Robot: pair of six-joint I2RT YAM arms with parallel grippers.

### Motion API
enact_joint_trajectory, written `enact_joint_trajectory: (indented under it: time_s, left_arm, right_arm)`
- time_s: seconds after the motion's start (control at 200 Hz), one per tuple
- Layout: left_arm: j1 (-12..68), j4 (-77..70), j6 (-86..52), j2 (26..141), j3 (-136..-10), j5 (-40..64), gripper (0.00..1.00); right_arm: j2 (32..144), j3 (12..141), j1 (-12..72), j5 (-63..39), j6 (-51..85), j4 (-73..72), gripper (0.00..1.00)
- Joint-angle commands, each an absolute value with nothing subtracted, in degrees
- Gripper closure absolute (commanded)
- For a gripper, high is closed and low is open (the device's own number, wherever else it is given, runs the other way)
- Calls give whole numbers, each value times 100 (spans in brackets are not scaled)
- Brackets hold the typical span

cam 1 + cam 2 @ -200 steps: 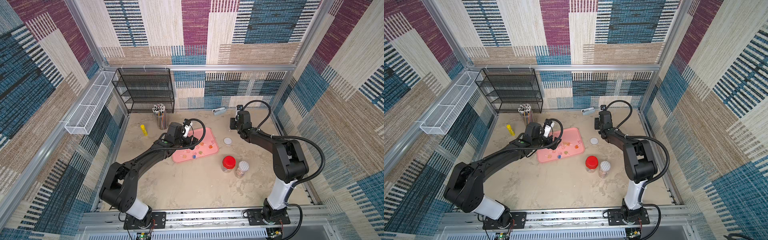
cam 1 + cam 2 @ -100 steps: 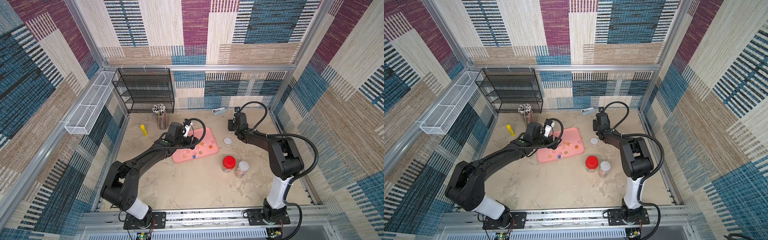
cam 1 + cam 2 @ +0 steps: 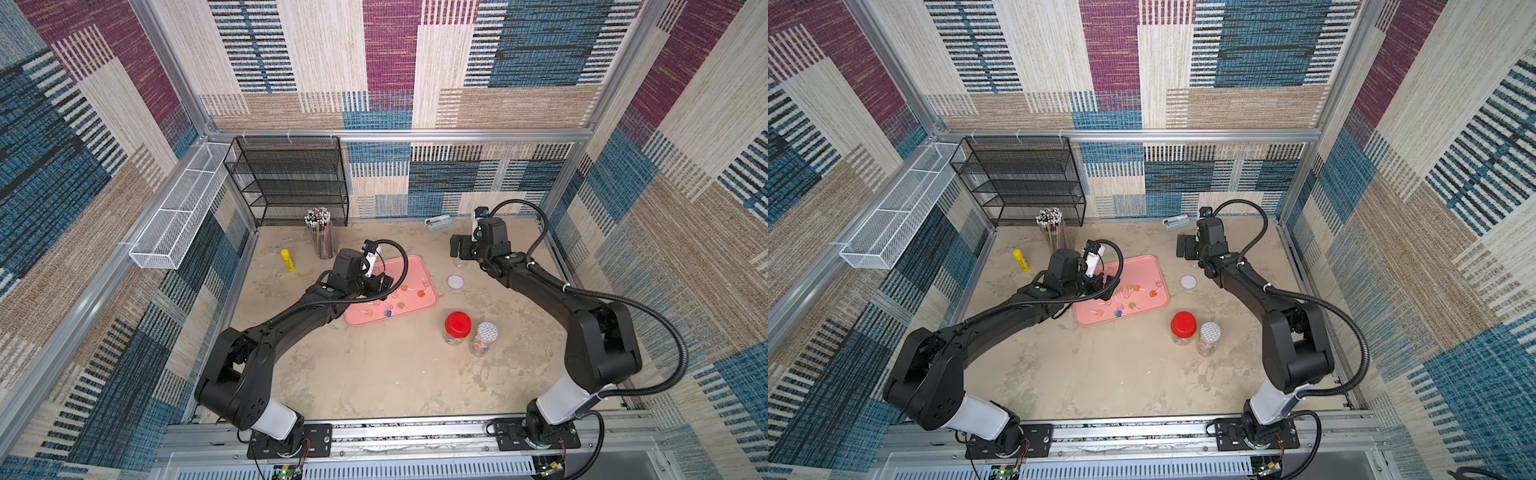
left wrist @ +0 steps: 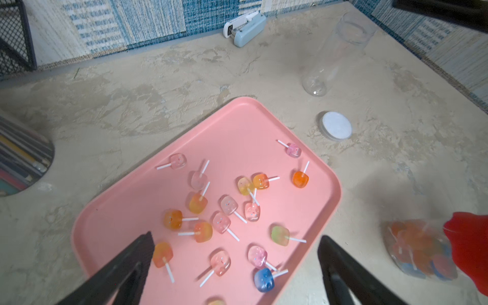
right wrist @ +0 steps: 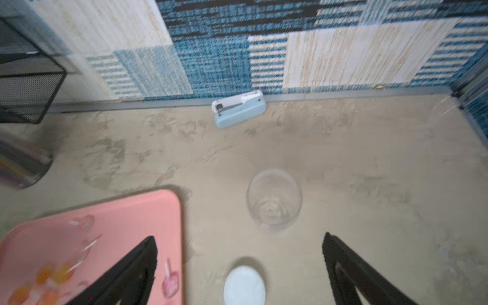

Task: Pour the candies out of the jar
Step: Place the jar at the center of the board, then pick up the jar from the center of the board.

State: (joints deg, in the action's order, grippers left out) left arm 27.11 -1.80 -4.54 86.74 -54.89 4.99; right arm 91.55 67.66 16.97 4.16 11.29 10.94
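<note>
The candies (image 4: pixel 227 211), small lollipops on white sticks, lie scattered on the pink tray (image 4: pixel 237 137), as both top views show (image 3: pixel 395 297) (image 3: pixel 1129 295). The clear jar (image 5: pixel 274 200) stands upright and empty on the table right of the tray (image 4: pixel 335 52) (image 3: pixel 460 262). Its white lid (image 5: pixel 244 286) lies flat nearby (image 3: pixel 456 282). My right gripper (image 5: pixel 239 237) is open just above the jar, which stands clear of the fingers (image 3: pixel 459 247). My left gripper (image 4: pixel 236 236) hangs open over the tray's near part, holding nothing (image 3: pixel 384 284).
A red-lidded jar (image 3: pixel 457 326) of candies and a patterned-lid jar (image 3: pixel 484 338) stand in front of the tray. A pencil cup (image 3: pixel 322 235), a yellow glue stick (image 3: pixel 287 260), a stapler (image 3: pixel 438 222) and a black mesh shelf (image 3: pixel 291 183) line the back.
My right gripper has opened from about half open, letting go of the clear jar, and has shifted a little to the left. The left arm has not moved.
</note>
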Motion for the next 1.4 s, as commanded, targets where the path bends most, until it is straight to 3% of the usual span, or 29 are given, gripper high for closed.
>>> enact_joint_trajectory:
  time_s: [0.0,0.291,0.987,1.393]
  left_arm:
    - [2689,-860,-734,8542,-5287,115,1]
    - [2681,-1124,-995,8556,-5195,13,1]
    - [2672,-1508,-1376,8719,-5151,272,1]
    - [2667,-1445,-1457,8832,-5207,240,1]
  right_arm:
    - [8754,6523,1830,-338,1426,2027,0]
    - [8079,6202,2508,-916,1838,3514,2]
    - [7668,5621,3811,841,3091,4727,13]
    - [7813,5645,4143,1023,3283,4884,20]
